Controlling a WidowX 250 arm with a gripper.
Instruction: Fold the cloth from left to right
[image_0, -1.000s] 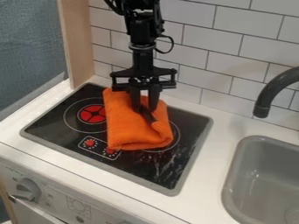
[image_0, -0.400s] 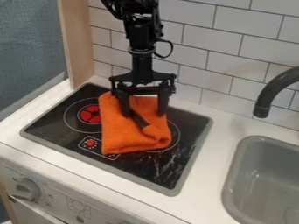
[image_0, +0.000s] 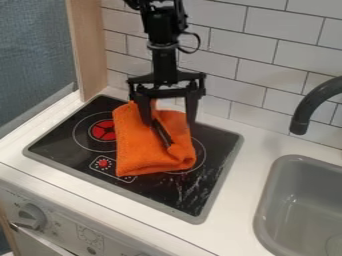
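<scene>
The gripper (image_0: 168, 119) hangs from above over the back half of the orange cloth, its two fingers spread apart and open. The orange cloth (image_0: 141, 150) lies bunched and folded on the black stovetop, covering much of its middle. Between the fingers a dark narrow gap or strip runs down the cloth's upper surface toward a small raised tuft of fabric. The left finger is over the cloth's back left part and the right one is at its back right edge; whether they touch it I cannot tell.
The stovetop (image_0: 194, 202) has a grey rim and a red burner mark at left. A grey sink (image_0: 294, 210) and a dark faucet (image_0: 310, 105) stand at the right. Behind is a white tiled wall (image_0: 237, 70); a wooden panel (image_0: 90, 50) rises at back left.
The gripper's fingers have gone from close together to spread apart, and the gripper has risen slightly. The cloth has shifted a little left and its top has loosened.
</scene>
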